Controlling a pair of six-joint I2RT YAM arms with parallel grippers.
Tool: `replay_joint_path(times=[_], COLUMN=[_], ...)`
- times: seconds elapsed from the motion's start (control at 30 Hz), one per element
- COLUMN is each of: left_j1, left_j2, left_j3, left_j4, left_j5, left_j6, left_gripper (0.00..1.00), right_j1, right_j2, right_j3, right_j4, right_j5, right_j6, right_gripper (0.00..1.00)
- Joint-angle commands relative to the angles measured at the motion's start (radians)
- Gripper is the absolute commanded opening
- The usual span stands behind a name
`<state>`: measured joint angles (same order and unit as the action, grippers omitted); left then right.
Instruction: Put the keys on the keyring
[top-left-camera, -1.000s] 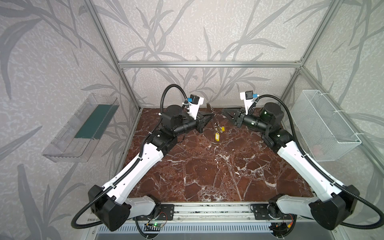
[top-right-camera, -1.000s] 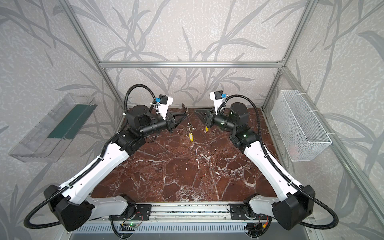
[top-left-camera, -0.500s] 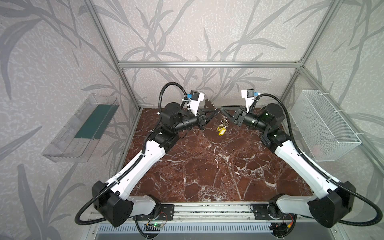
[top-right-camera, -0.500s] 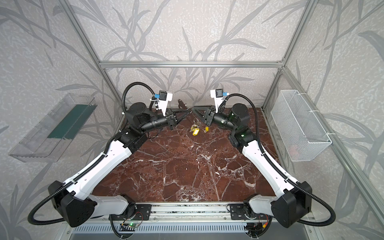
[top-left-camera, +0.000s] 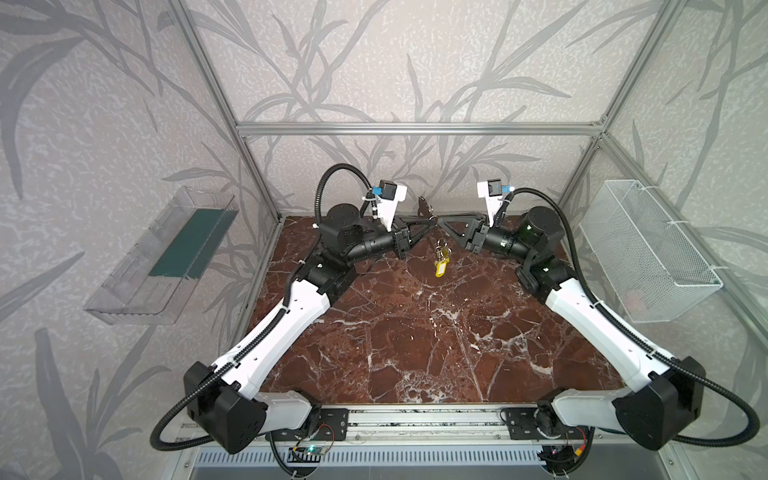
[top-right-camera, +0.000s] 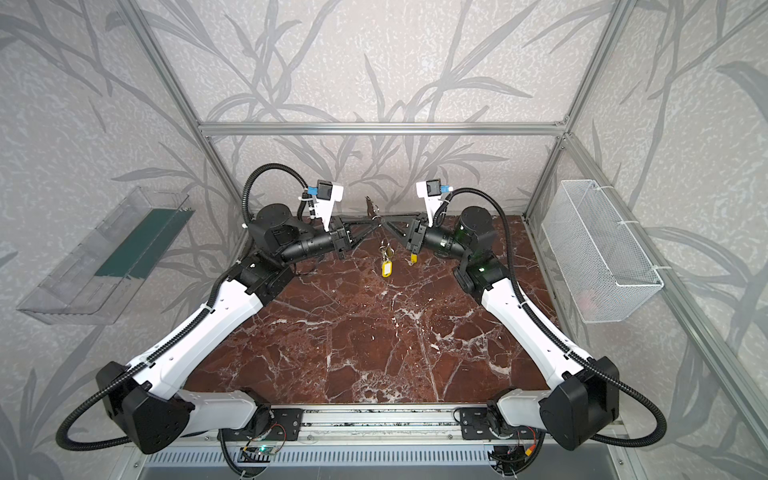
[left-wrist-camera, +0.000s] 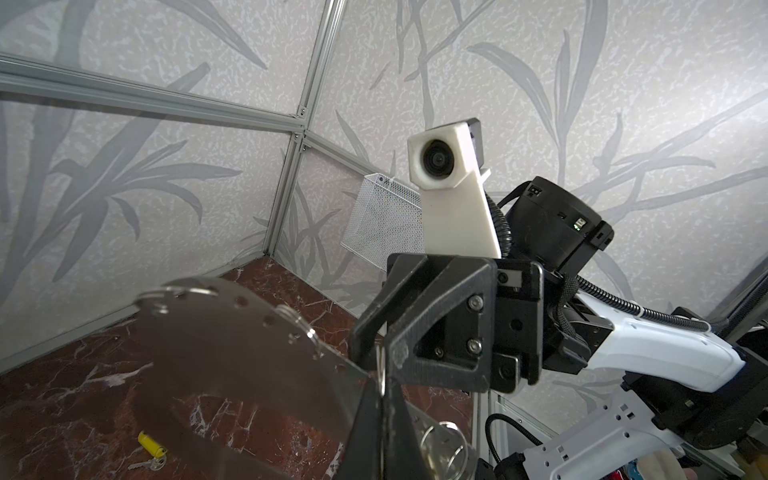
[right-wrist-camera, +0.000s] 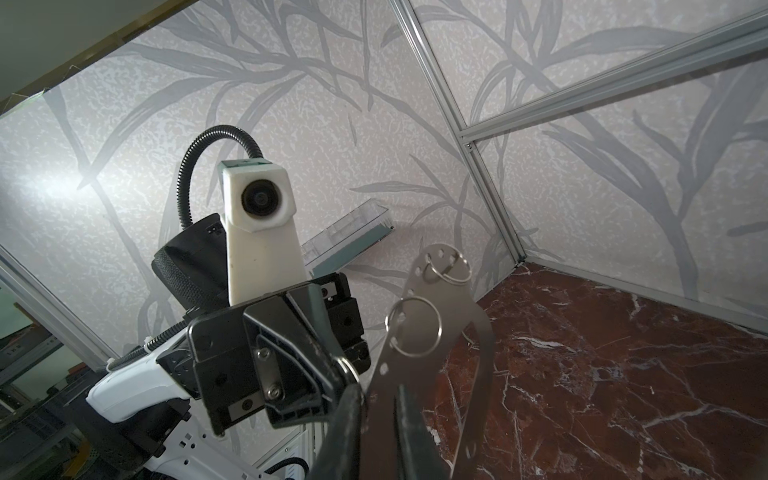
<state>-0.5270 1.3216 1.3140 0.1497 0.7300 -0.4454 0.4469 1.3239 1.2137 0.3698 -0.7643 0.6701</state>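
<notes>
Now raised: left gripper (top-left-camera: 430, 221), clamped on the keyring (right-wrist-camera: 440, 332), meets the narrowing right gripper (top-left-camera: 441, 223); one key (top-left-camera: 441, 266) dangles, another (left-wrist-camera: 153, 444) lies on the counter (top-left-camera: 415, 332).

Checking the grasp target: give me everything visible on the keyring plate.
The keyring is a flat, thin, silvery-grey metal plate with a rounded outline, an elongated slot and a row of small holes along its straight edge. Several split rings hang through those holes. It is held in the air above the marble table, standing up and tilted, near the back wall. The left gripper is shut on its middle; the right gripper meets it there.
</notes>
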Motion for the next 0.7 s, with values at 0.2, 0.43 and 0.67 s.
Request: replay_joint_path(times=[0.2,0.43,0.67], left_j1=[0.002,0.000,0.014], left_j2=[0.018,0.025,0.005], left_j3=[0.062,0.064,0.083], left_j4=[0.054,0.053,-0.071], left_j5=[0.050,0.041,0.013], left_j6=[-0.038,-0.056,-0.030], left_gripper=[0.00,0.00,0.22], right_j1=[0.015,0.013,-0.011], right_j2=[0.018,-0.008,-0.046], right_j3=[0.022,0.020,0.005], right_j4=[0.044,0.004,-0.055], right_j5=[-0.065,-0.058,-0.024], right_j6=[0.011,-0.025,-0.108], right_gripper=[0.07,0.00,0.00])
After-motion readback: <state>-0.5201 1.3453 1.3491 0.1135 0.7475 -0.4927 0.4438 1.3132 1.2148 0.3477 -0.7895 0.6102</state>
